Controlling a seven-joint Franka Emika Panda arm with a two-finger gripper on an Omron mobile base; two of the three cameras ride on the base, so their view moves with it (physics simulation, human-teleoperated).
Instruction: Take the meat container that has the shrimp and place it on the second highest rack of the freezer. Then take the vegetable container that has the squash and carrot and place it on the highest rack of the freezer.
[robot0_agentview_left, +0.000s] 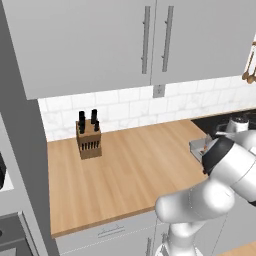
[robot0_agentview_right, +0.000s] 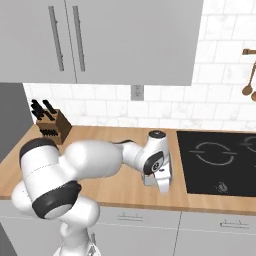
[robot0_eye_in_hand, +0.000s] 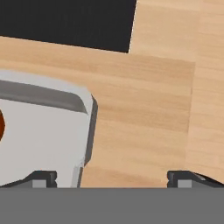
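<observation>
While my claw (robot0_eye_in_hand: 111, 177) hangs low over the bench (robot0_eye_in_hand: 144, 113) with its jaws spread wide and holding nothing, the grey container (robot0_eye_in_hand: 39, 131) sits at the left of the hand view, its right wall just inside my left fingertip (robot0_eye_in_hand: 41, 177). Which container it is I cannot tell; a dark red-brown sliver shows at its left edge. Its long axis and heading are cropped out.

Light is even and fairly bright throughout, flat and rendered, with no visible lamp and no glare on the wooden counter (robot0_agentview_left: 130, 170) or the black cooktop (robot0_agentview_right: 220, 160). Shadows are faint: a soft darkening under the wall cabinets (robot0_agentview_left: 90, 45) and gentle shading on the arm's rounded shells. All three pictures are slightly soft and coarse, the hand view most blurred.
</observation>
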